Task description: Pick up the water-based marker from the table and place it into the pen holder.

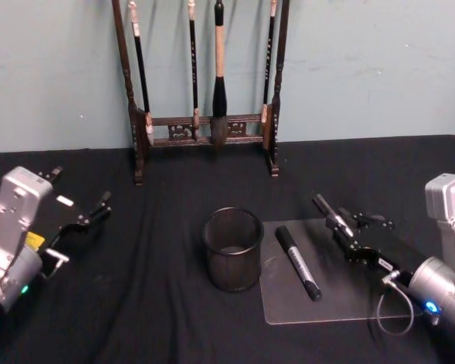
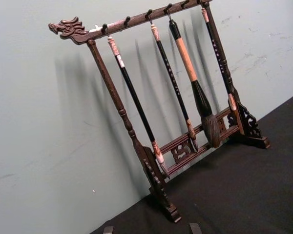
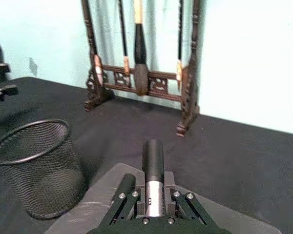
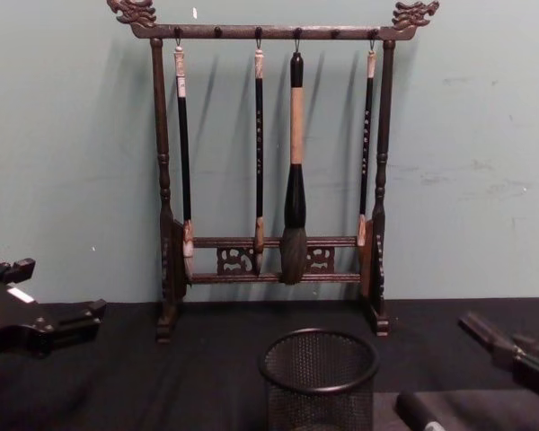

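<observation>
- Soft, even light; rack (image 2: 118,104) throws pale shadows on the wall (image 2: 39,146).
- Dull glare on the mat (image 1: 341,299) beside the right claw (image 1: 354,212).
- Worktop (image 1: 136,303) dark.

Mesh pen holder (image 4: 319,382) on table (image 4: 162,386); brush rack (image 4: 332,241) behind.

The water-based marker (image 1: 298,262) is seen right of centre in the head view — a black barrel with a lighter band around its middle. It is laid flat on a pale translucent mat (image 1: 349,303) and angled from upper left to lower right. The pen holder (image 1: 233,249) is stood upright just left of it, not touching it — a round cup of black wire mesh with a solid rim. Both are carried by the matte black surface (image 1: 152,318).
</observation>
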You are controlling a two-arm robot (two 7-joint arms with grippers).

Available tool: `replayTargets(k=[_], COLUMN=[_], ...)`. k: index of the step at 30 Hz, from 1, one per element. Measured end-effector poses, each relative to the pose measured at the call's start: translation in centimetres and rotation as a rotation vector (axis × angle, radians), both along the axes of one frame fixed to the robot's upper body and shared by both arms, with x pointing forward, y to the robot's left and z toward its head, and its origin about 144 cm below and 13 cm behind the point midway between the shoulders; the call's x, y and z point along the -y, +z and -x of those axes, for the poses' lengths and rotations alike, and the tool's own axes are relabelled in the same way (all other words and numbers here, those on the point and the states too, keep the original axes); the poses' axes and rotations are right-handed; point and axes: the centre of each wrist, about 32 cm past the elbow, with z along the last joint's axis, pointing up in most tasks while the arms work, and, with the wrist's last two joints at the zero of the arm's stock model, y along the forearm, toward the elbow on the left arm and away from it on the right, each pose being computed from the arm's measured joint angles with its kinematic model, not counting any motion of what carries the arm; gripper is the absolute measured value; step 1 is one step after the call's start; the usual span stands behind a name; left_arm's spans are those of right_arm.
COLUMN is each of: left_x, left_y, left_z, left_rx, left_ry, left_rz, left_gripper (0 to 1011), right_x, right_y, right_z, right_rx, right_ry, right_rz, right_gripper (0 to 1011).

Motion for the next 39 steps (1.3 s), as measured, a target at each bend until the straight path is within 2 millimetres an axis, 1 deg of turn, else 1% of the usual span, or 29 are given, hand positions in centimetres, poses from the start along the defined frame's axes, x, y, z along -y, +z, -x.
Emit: replayTargets(k=[12,21,25,26,28,39], left_x=[0.0,0.0,0.0,0.0,0.0,0.0], left_y=[0.0,0.0,0.0,0.0,0.0,0.0], left_z=[0.0,0.0,0.0,0.0,0.0,0.0], left_rx=[0.000,0.000,0.000,0.000,0.000,0.000], left_ry=[0.000,0.000,0.000,0.000,0.000,0.000], left_rz=[0.000,0.000,0.000,0.000,0.000,0.000], left_gripper=[1009,1009,1009,1009,1009,1009], right_x=[-1.1,-2.6,-3.6,-3.6,-4.3,-6.5], right_y=[1.2,2.0,2.2,2.2,2.4,2.9], right_z=[-0.9,-2.3,-3.0,-3.0,-3.3,-4.5], right_rx=[0.071,0.127,0.152,0.152,0.166,0.199], right_ry=[0.055,0.072,0.086,0.086,0.097,0.133], right_rz=[0.023,0.029,0.024,0.024,0.016,-0.019], right_gripper=[218,218,218,218,218,218])
